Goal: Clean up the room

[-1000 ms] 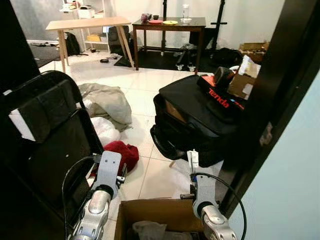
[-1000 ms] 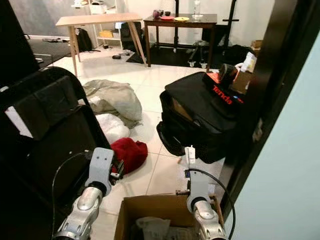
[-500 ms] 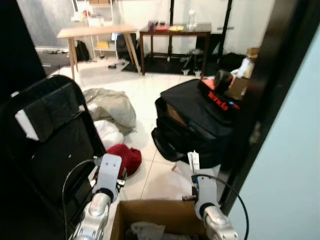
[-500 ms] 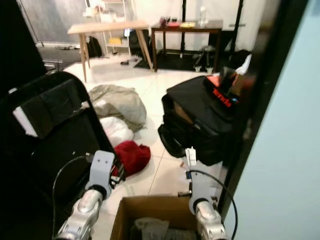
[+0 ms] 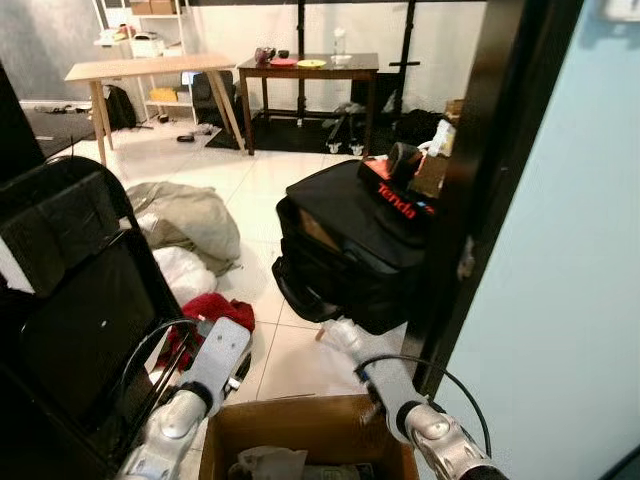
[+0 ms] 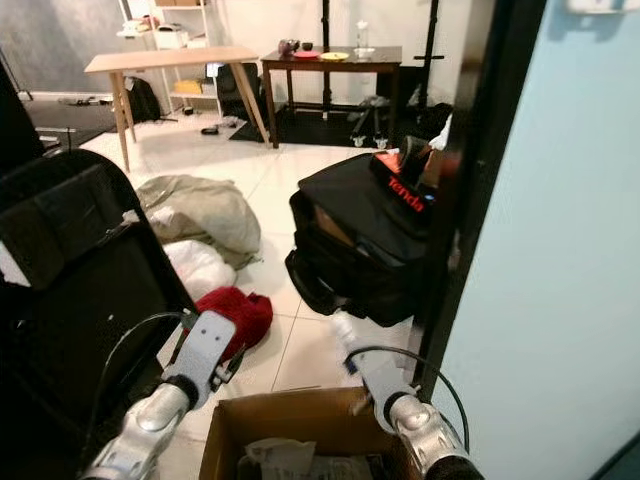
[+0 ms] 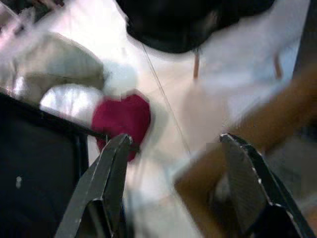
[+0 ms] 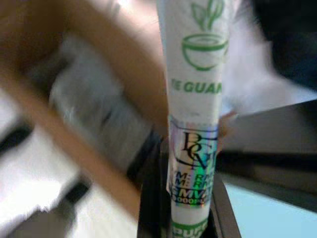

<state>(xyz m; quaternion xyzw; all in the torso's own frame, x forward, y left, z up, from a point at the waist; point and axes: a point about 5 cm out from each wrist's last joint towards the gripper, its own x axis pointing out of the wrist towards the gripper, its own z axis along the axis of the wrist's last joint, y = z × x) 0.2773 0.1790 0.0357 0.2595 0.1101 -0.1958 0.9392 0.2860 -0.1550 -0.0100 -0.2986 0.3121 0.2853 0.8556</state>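
My right gripper (image 8: 189,198) is shut on a narrow white packet (image 8: 194,94) with green print. In the eye views this packet (image 5: 338,334) tilts to the left just above the far rim of an open cardboard box (image 5: 300,407) at my feet. Grey crumpled material (image 5: 265,462) lies inside the box. My left gripper (image 7: 176,140) is open and empty above the floor, close to the box's left corner. A red cloth (image 5: 205,308) lies on the white tiles just beyond it, also visible as the red cloth (image 7: 122,118) in the left wrist view.
A black suitcase (image 5: 350,240) with a red-lettered box on it stands ahead right. A beige garment (image 5: 188,215) and a white bundle (image 5: 185,270) lie ahead left. A black chair (image 5: 70,290) is close on my left, a dark door frame (image 5: 480,180) on my right. Tables (image 5: 150,70) stand far back.
The camera has shifted, so the scene sits further left. My right gripper has tipped the packet from upright to a leftward lean. The left arm also leans more to the right.
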